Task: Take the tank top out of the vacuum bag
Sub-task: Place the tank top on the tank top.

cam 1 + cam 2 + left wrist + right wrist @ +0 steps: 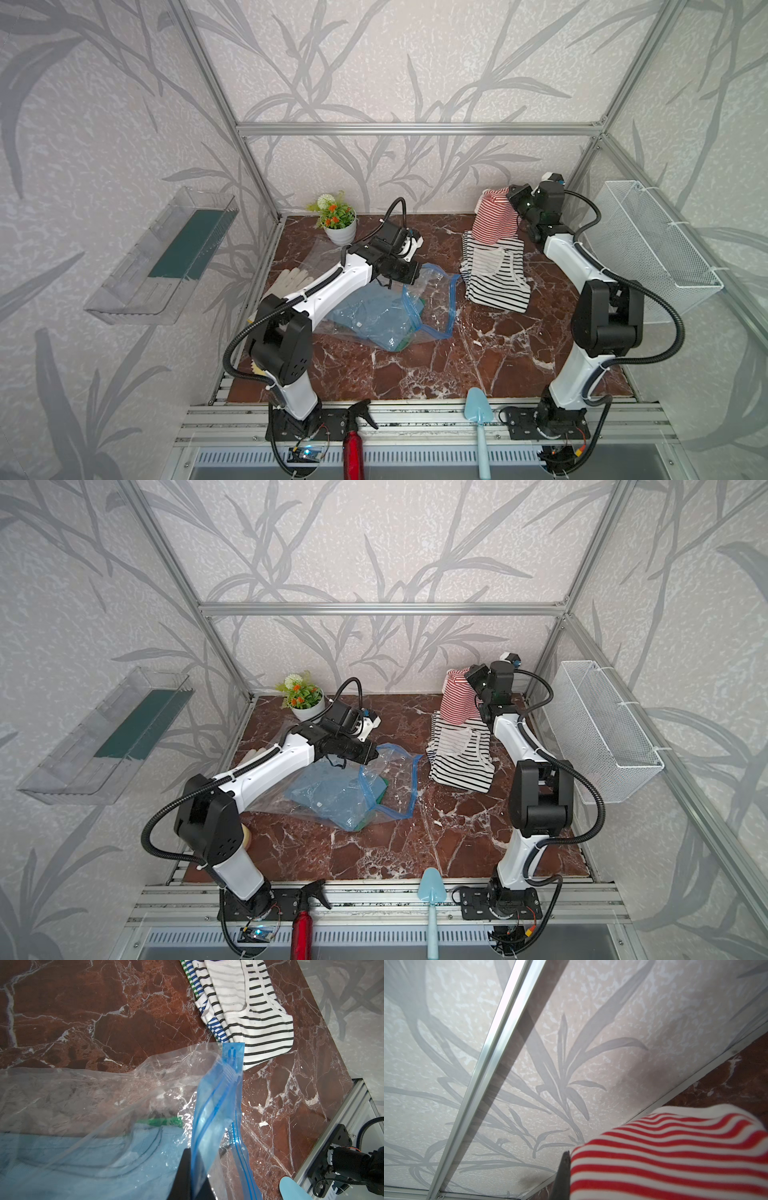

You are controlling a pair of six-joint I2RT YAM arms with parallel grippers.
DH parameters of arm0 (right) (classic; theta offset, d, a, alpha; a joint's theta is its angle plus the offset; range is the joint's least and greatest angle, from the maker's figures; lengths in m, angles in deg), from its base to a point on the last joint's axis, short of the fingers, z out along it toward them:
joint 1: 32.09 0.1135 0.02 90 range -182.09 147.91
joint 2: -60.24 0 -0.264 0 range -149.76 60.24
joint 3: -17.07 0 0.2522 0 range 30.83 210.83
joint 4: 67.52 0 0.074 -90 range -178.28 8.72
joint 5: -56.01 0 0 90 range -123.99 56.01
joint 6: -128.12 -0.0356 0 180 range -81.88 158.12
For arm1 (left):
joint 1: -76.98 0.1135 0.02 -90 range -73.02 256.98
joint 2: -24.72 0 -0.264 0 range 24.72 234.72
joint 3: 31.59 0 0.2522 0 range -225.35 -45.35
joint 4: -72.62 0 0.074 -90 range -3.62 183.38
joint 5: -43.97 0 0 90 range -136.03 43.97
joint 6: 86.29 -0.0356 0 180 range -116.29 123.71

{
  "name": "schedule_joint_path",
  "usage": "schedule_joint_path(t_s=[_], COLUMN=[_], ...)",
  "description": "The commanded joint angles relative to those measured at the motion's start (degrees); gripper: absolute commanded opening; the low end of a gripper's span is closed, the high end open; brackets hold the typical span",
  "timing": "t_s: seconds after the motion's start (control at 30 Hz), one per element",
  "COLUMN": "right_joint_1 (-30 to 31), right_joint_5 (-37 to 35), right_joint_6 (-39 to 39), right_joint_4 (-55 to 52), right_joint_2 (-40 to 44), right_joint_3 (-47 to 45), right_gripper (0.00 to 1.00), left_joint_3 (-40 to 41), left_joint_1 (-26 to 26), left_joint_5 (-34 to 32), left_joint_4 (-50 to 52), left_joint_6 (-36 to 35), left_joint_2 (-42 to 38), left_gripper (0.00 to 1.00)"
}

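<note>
The clear vacuum bag [390, 307] [345, 791] [83, 1093] lies crumpled at mid-table, its mouth facing right. My left gripper [415, 272] [372, 752] [192, 1159] is shut on the bag's blue zip strip [216, 1101] and holds that edge up. A light blue garment [83, 1157] and a green one [160, 1122] lie inside. At the back right, my right gripper [515, 199] [471, 677] [571, 1157] is shut on a red-and-white striped tank top [496, 220] [457, 700] [675, 1157]. It hangs over a pile of striped tops [494, 274] [461, 754] [255, 1012].
A potted plant [338, 224] stands at the back and white gloves [291, 280] lie at the left edge. A wire basket [652, 253] hangs on the right wall, a clear tray [166, 253] on the left. A red spray bottle [353, 440] and blue trowel [480, 419] sit at the front rail.
</note>
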Motion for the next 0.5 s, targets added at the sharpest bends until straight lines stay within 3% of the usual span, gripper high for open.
schedule_joint_path(t_s=[0.0,0.17,0.47], right_joint_1=[-0.2,-0.2,-0.1], right_joint_5=[-0.6,-1.5,-1.0], right_joint_6=[1.4,2.0,-0.9], right_joint_4=[3.7,4.3,8.4], right_joint_2=[-0.4,-0.6,2.4], right_joint_3=[4.2,2.8,-8.0], right_gripper=[0.00,0.00,0.00], left_joint_3=[-1.7,-1.7,-1.6], left_joint_1=[0.5,0.7,0.8], left_joint_5=[0.9,0.9,1.5], left_joint_4=[1.0,1.1,0.9], left_joint_6=[-0.5,-0.4,0.0], left_joint_2=[0.8,0.7,0.1], left_gripper=[0.00,0.00,0.00])
